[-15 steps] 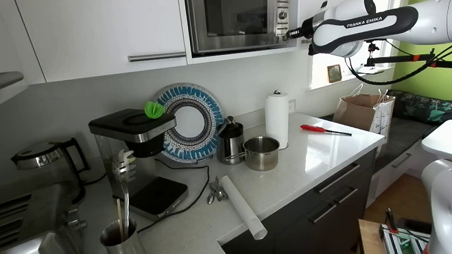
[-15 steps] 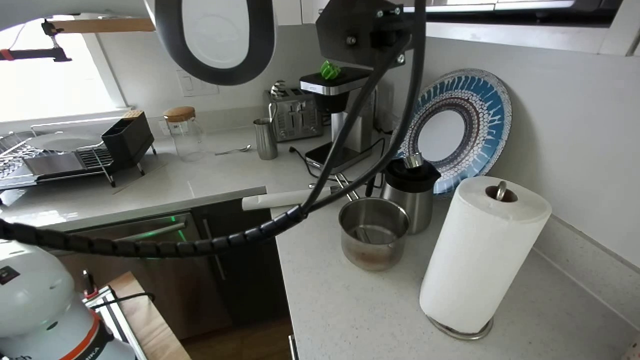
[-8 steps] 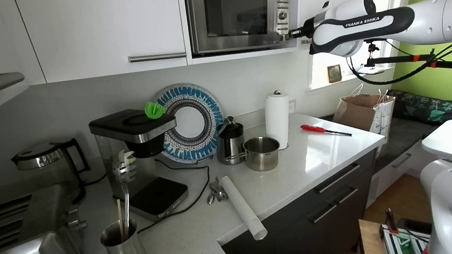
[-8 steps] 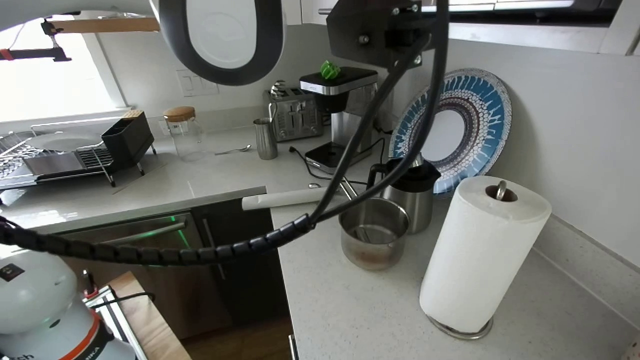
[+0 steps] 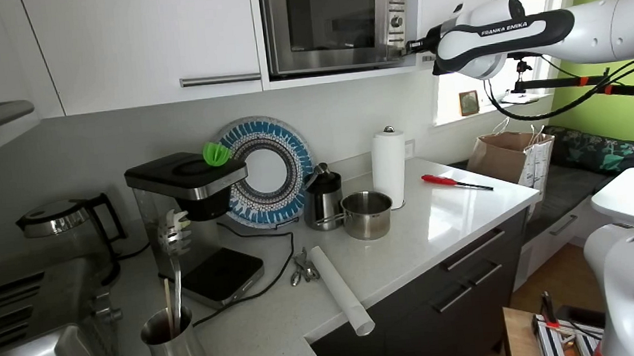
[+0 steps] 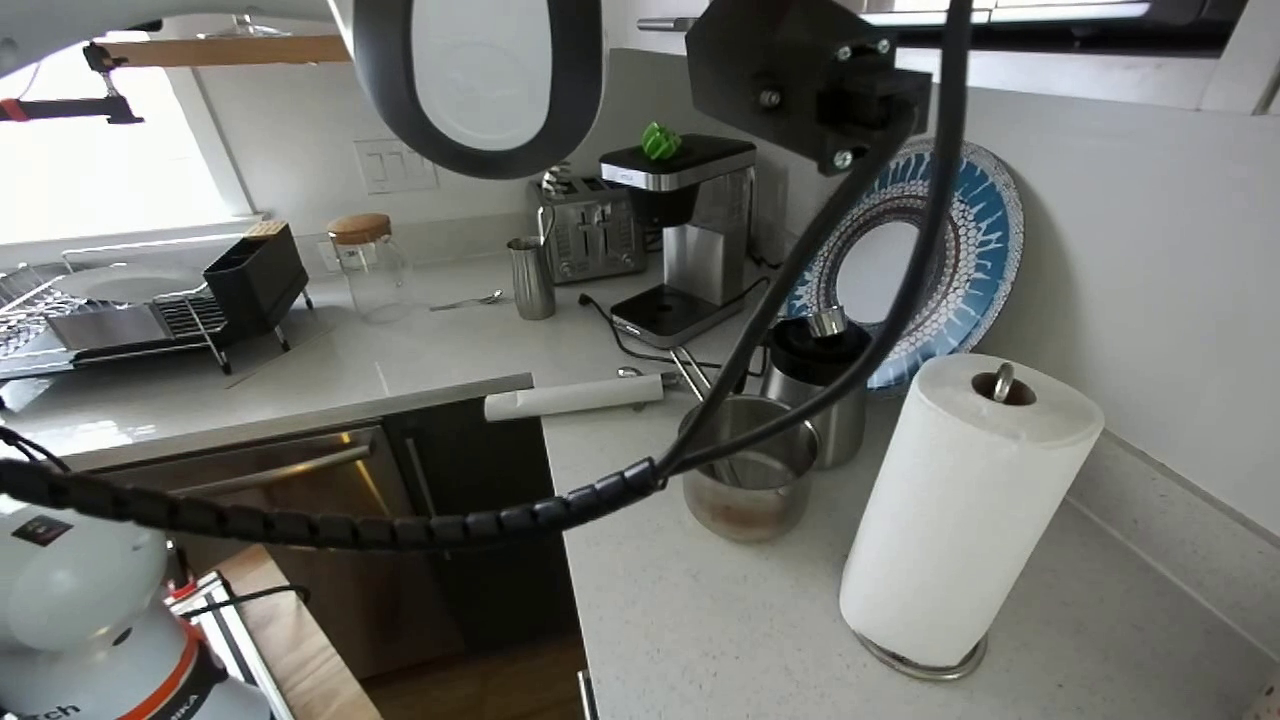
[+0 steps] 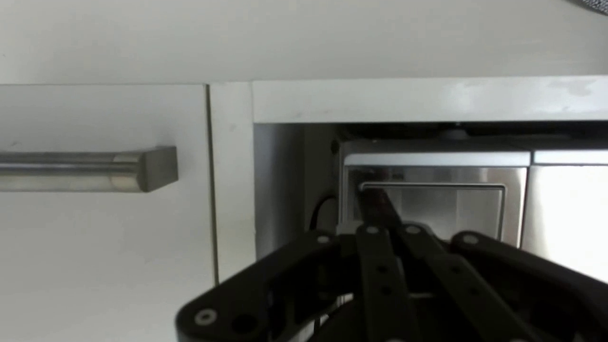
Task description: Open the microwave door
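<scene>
The fingers [image 7: 382, 216], held together, point at a corner of the button [image 7: 441, 204] ahead of them, so a push there may slip off the edge or jam it, and the microwave door [image 7: 570, 213], closed beside them, would not open.

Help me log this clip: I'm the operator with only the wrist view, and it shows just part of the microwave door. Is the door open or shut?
Observer: Seen across its full width in an exterior view, the microwave door looks shut.
Operator: What sits higher up on that front, beyond what I can see?
Observer: A round knob, on the control strip above the level of the gripper.
Operator: Anything standing lower down?
Observer: Yes, in both exterior views a paper towel roll stands on the counter.
</scene>
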`<state>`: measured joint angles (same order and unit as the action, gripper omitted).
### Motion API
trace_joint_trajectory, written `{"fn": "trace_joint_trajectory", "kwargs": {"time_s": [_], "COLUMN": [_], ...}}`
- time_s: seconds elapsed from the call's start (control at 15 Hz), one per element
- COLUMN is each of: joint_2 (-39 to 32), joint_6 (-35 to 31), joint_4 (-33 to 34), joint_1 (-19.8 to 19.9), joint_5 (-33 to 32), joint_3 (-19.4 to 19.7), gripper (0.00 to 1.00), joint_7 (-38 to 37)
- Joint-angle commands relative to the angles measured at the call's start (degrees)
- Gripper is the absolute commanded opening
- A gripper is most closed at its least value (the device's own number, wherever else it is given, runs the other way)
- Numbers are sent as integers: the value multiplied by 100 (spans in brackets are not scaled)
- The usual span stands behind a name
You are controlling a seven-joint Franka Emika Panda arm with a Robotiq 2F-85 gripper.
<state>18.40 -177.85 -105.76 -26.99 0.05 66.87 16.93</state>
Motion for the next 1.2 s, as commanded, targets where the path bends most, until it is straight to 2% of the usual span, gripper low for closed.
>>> {"fn": "trace_joint_trajectory", "kwargs": {"time_s": [0.0,0.27,0.53,0.73,0.8,0.93,1.13], "joint_2": [-67,-208,-323,-347,-268,-292,-357], "joint_6": [124,56,143,177,39,44,1], "joint_4": [253,17,-139,-178,-124,-147,-122], "joint_1": [-573,-118,573,858,696,811,891], "joint_5": [144,-23,-164,-168,-59,-59,-42], "joint_3": [400,-42,-722,-1112,-855,-1010,-1014], "gripper": [0,0,0,0,1,1,0], "joint_7": [54,-93,-245,-300,-104,-118,-162]}}
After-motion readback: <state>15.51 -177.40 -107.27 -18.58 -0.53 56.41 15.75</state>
